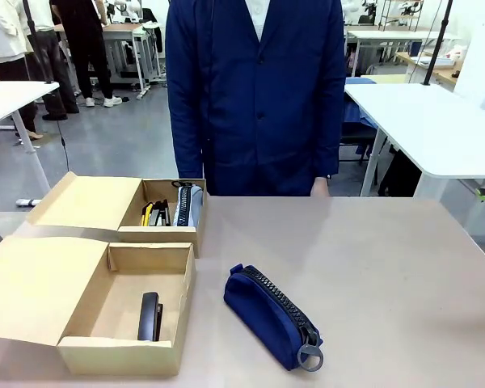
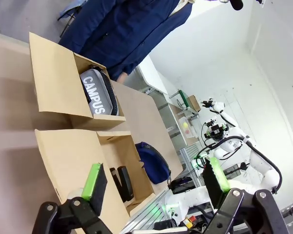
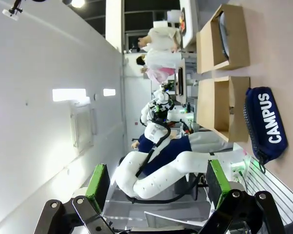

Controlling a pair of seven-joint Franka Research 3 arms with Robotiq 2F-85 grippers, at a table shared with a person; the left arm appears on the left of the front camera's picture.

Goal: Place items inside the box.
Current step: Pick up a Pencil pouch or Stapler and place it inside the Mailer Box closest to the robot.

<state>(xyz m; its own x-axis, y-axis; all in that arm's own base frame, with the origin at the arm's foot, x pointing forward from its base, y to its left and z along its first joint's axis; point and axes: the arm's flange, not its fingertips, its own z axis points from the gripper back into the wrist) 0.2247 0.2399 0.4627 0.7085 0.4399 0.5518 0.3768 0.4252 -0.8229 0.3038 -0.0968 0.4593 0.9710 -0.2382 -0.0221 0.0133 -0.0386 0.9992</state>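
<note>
A navy zip pencil case (image 1: pixel 272 315) lies on the table right of the near cardboard box (image 1: pixel 81 303); it also shows as a navy pencil case (image 3: pixel 264 123) marked CAMPUS and as a dark pouch (image 2: pixel 153 162). A black stapler (image 1: pixel 150 316) lies inside the near box. The far box (image 1: pixel 113 212) holds a grey pencil case (image 1: pixel 188 205), lettered CAMPUS (image 2: pixel 98 92), beside a yellow-black utility knife (image 1: pixel 147 213). My left gripper (image 2: pixel 156 183) is open, well above the boxes, holding nothing. My right gripper (image 3: pixel 158 186) is open and holds nothing, far from the table.
A person in a dark blue coat (image 1: pixel 255 97) stands at the far edge, one hand (image 1: pixel 319 187) at the table rim. Both box lids lie open to the left. The table's right half (image 1: pixel 388 267) is bare. White tables stand behind.
</note>
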